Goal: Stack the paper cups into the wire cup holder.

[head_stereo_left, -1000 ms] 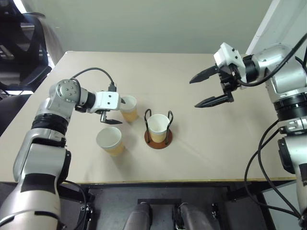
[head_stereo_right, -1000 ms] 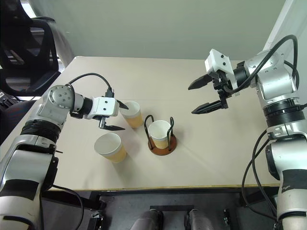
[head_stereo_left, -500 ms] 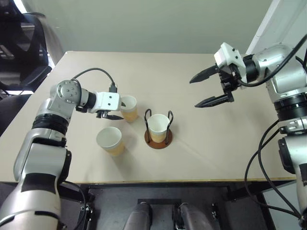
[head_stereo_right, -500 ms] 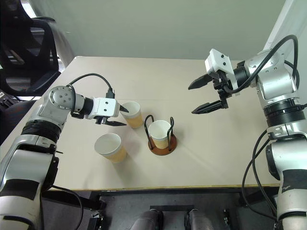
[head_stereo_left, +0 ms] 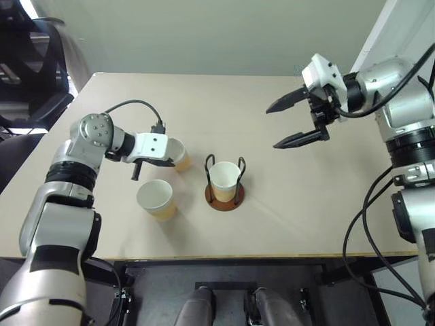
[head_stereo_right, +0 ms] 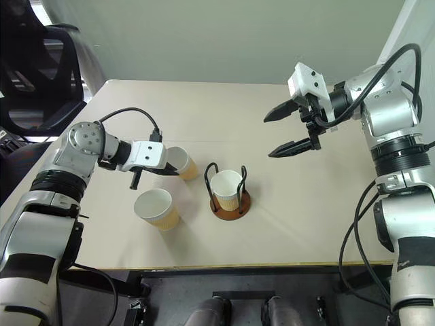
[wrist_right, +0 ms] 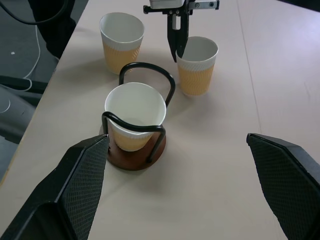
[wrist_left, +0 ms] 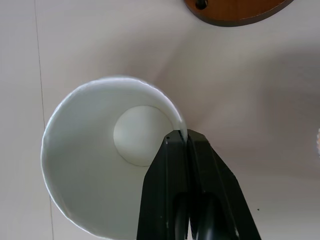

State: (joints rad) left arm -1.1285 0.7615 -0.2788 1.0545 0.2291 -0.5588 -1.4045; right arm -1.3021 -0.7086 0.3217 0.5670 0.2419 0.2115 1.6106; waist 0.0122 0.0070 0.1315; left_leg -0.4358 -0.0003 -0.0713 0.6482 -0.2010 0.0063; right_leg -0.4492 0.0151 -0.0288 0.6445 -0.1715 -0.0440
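1. Left wrist view: left gripper [wrist_left: 186, 137] was clamped on the rim of a paper cup [head_stereo_left: 178, 154] beside the wire cup holder [head_stereo_left: 225, 195]
2. Holder already held one cup [head_stereo_left: 224, 178]
3. Right gripper [head_stereo_left: 284, 125] hung apart above the worktop [head_stereo_left: 272, 204]
4. Grasp step judged in hand; next, lift and nest

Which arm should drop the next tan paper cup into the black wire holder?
Left. The left gripper is already shut on the rim of a tan paper cup beside the black wire cup holder. The right gripper hangs open above the table, holding nothing.
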